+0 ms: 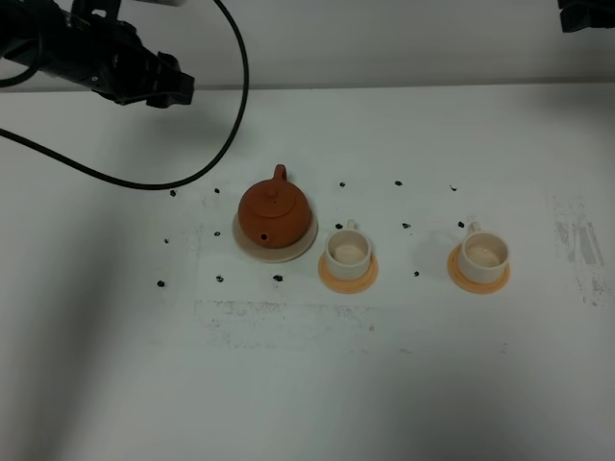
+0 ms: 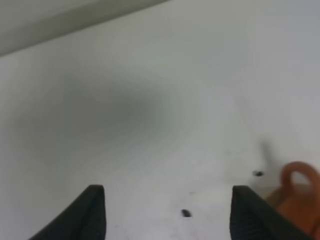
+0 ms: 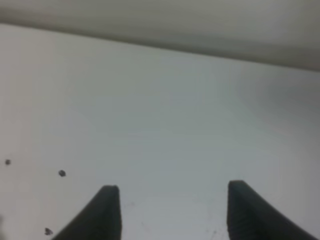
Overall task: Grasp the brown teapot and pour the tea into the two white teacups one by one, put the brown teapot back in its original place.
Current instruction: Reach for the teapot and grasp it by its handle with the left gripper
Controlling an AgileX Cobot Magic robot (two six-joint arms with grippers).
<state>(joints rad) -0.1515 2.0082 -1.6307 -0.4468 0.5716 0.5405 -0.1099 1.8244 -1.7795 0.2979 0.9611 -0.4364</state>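
Nearest us, the white table (image 1: 307, 403), bare and a bit scuffed along a pale strip. Just beyond that strip stand the cups. The left teacup (image 1: 347, 251) sits on its orange coaster (image 1: 348, 279), tiny handle pointing to the far side. Well off to the right, the right teacup (image 1: 483, 252) stands the same way on the second coaster (image 1: 478, 281).

Left of the cups and slightly farther back is the brown teapot (image 1: 273, 213). It is upright on the beige saucer (image 1: 290, 254), lid on, loop handle turned to the far side. The saucer's rim lies just beside the left cup's coaster. Small black dots (image 1: 341, 184) are scattered around the set.

Far left, the left gripper (image 1: 178, 91) hangs over the table's far edge, well apart from the teapot, with a black cable (image 1: 237, 96) looping down past it. Its wrist view shows the fingers (image 2: 95, 210) spread wide, nothing between them, and the teapot's handle off to one side. The right gripper (image 3: 173, 186) is likewise spread wide over bare table, holding nothing.
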